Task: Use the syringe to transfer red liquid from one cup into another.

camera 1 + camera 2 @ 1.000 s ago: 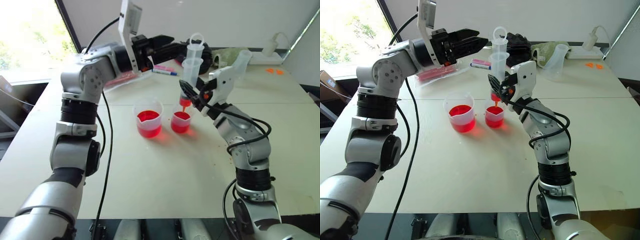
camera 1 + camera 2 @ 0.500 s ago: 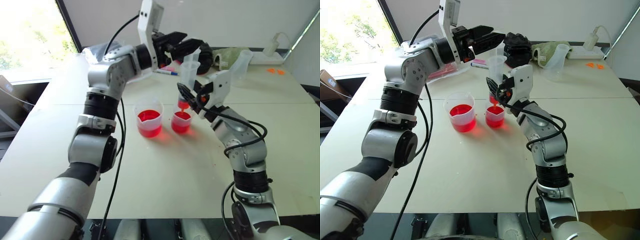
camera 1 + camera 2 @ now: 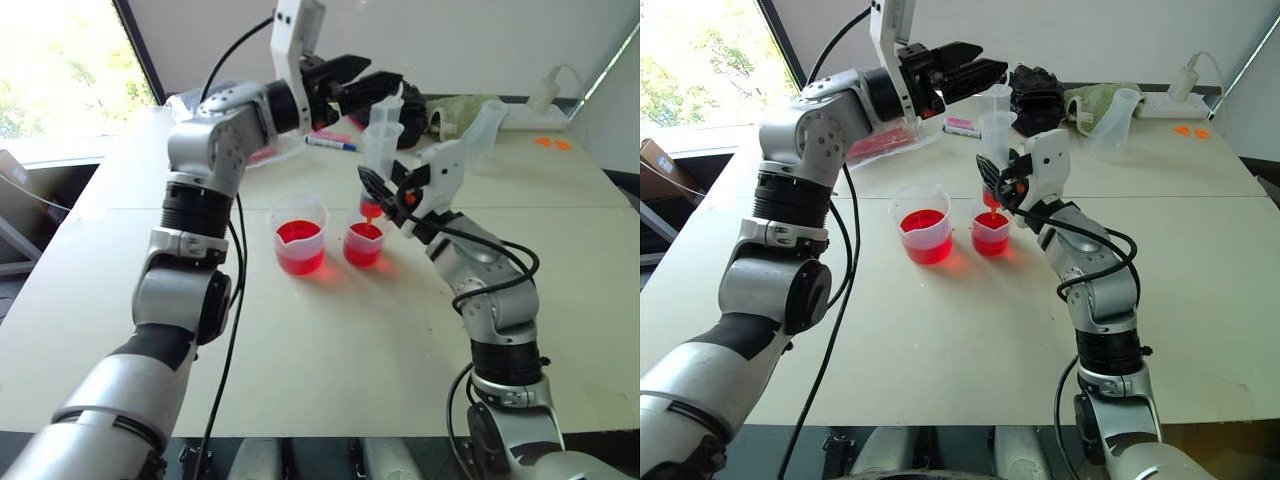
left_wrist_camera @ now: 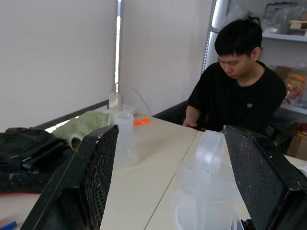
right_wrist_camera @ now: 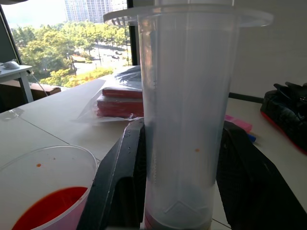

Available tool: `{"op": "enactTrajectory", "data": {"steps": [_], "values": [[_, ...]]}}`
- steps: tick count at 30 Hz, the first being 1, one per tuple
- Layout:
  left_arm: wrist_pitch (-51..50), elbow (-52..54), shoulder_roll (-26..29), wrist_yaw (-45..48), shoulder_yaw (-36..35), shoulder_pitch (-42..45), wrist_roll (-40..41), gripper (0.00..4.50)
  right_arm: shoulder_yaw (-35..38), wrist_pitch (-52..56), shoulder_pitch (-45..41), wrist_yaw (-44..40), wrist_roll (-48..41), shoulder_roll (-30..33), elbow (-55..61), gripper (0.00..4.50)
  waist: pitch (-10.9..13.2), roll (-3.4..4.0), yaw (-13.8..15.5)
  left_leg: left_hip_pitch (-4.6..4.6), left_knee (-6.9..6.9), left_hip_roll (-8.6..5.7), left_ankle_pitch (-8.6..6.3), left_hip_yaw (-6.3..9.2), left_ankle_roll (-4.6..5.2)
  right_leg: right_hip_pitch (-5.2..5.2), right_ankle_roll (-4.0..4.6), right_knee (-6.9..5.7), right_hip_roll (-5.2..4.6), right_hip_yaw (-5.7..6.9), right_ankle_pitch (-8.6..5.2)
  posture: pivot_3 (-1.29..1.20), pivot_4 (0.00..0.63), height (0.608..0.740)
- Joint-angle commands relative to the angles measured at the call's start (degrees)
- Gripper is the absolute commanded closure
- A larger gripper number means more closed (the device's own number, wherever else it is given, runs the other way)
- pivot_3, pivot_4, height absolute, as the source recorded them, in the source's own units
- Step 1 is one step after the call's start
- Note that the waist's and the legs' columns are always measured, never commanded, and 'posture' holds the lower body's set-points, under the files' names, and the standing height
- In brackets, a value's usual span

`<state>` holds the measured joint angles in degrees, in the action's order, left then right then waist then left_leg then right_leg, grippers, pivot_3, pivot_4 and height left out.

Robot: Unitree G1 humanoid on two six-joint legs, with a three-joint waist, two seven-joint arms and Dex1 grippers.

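Observation:
The syringe [image 3: 379, 150] stands upright over the table, and my right gripper [image 3: 383, 192] is shut on its lower barrel. Its orange-red tip [image 3: 369, 208] hangs just above the smaller cup [image 3: 362, 243], which holds red liquid [image 3: 362, 251]. The larger cup [image 3: 299, 234] stands to its left, also with red liquid in it. My left gripper [image 3: 385, 72] is open at the top of the syringe. In the left wrist view the ring-shaped plunger handle [image 4: 208, 143] stands between the spread fingers [image 4: 98, 163], nearer one of them. The right wrist view shows the clear barrel [image 5: 184, 120] clamped between the black fingers.
At the back of the table lie a black bag [image 3: 1035, 92], a green cloth [image 3: 452, 106], a frosted beaker [image 3: 484, 120], pens [image 3: 328, 143], a plastic bag with red packs [image 3: 880, 145] and a power strip [image 3: 1185, 100]. A person [image 4: 240, 91] sits to the right of the table.
My left arm has swung right, bringing its open gripper from left of the syringe to the plunger ring. The right gripper and syringe have stayed over the smaller cup.

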<state>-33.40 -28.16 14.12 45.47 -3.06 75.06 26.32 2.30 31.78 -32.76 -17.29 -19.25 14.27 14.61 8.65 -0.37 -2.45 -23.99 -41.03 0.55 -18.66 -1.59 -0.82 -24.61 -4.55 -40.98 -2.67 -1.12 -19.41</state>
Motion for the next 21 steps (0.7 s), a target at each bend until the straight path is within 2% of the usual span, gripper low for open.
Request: {"op": "enactTrajectory", "data": {"steps": [1,10,21], "values": [[-0.81,2.86,1.33,-0.53,-1.33,-0.16,0.37,0.88,1.16,-1.23,-1.38,-0.08,-0.39,0.33,1.82,3.12,0.00,0.00,0.01,0.00,0.00,0.00,0.00,0.00,0.00,0.00,0.00,0.00,0.00,0.00,0.00,0.00,0.150,0.711],[-3.13,4.24,0.73,-1.01,-0.78,-0.73,0.69,0.88,1.01,-1.14,-1.41,-0.17,-0.27,0.40,1.99,3.12,0.00,0.00,0.02,0.00,-0.01,0.00,0.00,0.00,0.00,0.00,0.00,-0.01,0.00,0.00,0.00,0.00,0.150,0.711],[-4.70,1.16,-0.65,-3.15,-1.01,1.45,0.28,0.88,0.30,-1.06,-1.04,-0.33,0.19,0.73,2.97,3.12,0.00,0.00,0.06,-0.01,-0.01,0.00,0.00,0.00,0.00,0.00,0.00,-0.01,0.00,0.00,0.00,0.00,0.150,0.711]]}}
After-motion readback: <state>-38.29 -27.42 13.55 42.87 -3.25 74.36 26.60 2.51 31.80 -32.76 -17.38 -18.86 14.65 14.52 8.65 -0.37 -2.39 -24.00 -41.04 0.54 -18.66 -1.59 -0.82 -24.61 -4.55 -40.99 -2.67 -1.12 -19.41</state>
